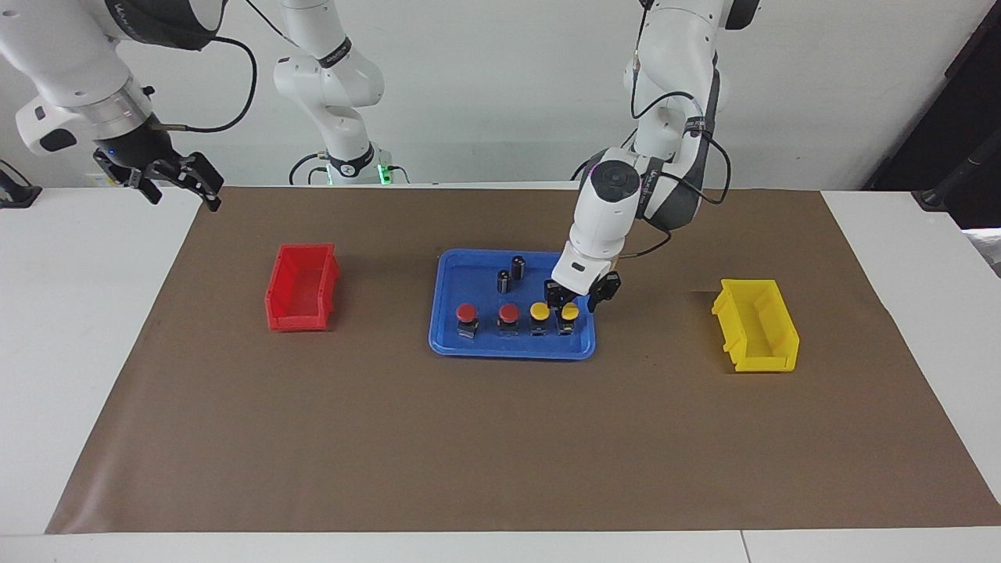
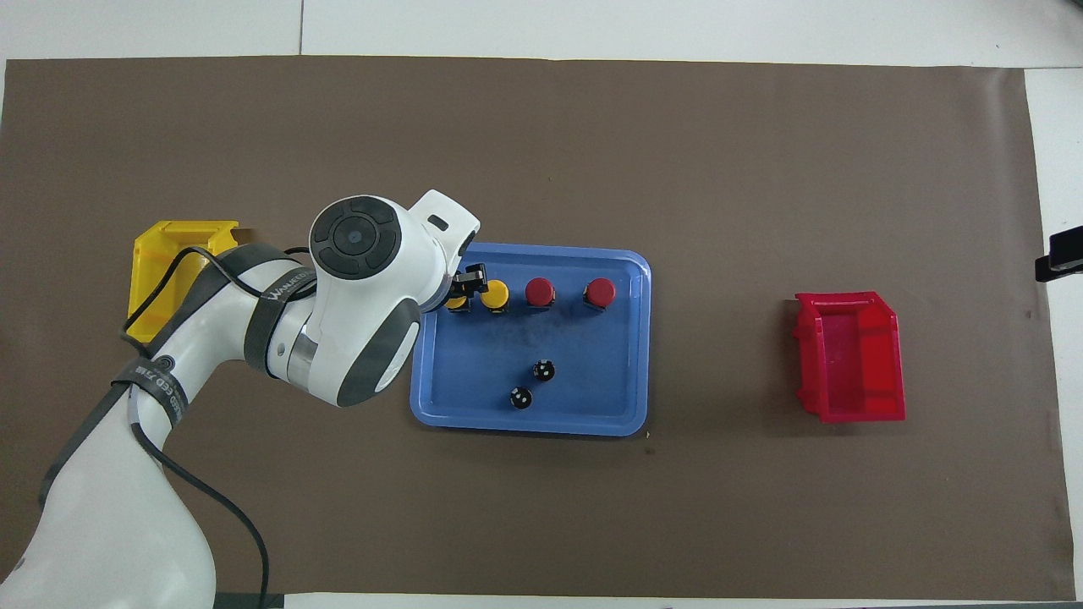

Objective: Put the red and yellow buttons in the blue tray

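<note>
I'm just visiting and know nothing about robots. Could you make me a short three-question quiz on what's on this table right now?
1. How many capped buttons stand in the blue tray?
2. True or false: the red bin holds a button.
3. Which is the left gripper over? A) yellow bin B) the yellow button at the tray's end C) the black cylinders

Key:
1. Four: two red, two yellow, in one row.
2. False; it looks empty.
3. B. The right gripper waits up by the table's edge.
</note>
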Action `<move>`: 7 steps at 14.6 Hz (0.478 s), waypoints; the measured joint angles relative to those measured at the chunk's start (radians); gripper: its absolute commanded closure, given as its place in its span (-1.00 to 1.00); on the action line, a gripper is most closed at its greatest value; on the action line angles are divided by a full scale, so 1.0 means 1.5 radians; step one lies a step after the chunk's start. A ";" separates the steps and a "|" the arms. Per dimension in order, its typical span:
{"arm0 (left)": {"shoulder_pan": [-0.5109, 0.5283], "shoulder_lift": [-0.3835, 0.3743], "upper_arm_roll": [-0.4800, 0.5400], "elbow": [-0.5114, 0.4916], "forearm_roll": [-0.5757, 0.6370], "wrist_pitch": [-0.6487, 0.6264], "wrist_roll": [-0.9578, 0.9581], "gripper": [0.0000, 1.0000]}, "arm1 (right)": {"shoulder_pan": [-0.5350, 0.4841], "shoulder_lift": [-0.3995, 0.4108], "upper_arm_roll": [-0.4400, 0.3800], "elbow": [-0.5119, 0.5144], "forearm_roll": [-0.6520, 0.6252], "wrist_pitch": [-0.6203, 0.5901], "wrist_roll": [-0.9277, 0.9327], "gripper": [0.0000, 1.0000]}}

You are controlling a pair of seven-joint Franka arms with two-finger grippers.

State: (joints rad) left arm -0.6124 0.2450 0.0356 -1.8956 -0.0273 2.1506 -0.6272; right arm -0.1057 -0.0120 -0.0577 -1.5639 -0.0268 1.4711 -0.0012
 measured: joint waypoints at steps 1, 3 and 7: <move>0.000 -0.009 0.001 0.015 0.003 -0.033 0.000 -1.00 | 0.002 0.000 0.000 0.000 0.000 0.000 0.000 -1.00; 0.004 -0.041 0.007 0.038 0.006 -0.091 0.005 -1.00 | 0.006 0.000 0.000 0.000 0.000 -0.002 0.000 -1.00; 0.076 -0.128 0.015 0.050 0.009 -0.200 0.126 -1.00 | 0.005 -0.001 -0.001 0.000 0.000 -0.004 0.000 -1.00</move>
State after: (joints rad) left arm -0.4987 0.0528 0.0579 -1.8200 -0.0135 1.8503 -0.4382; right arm -0.0982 -0.0130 -0.0598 -1.5638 -0.0268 1.4643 -0.0013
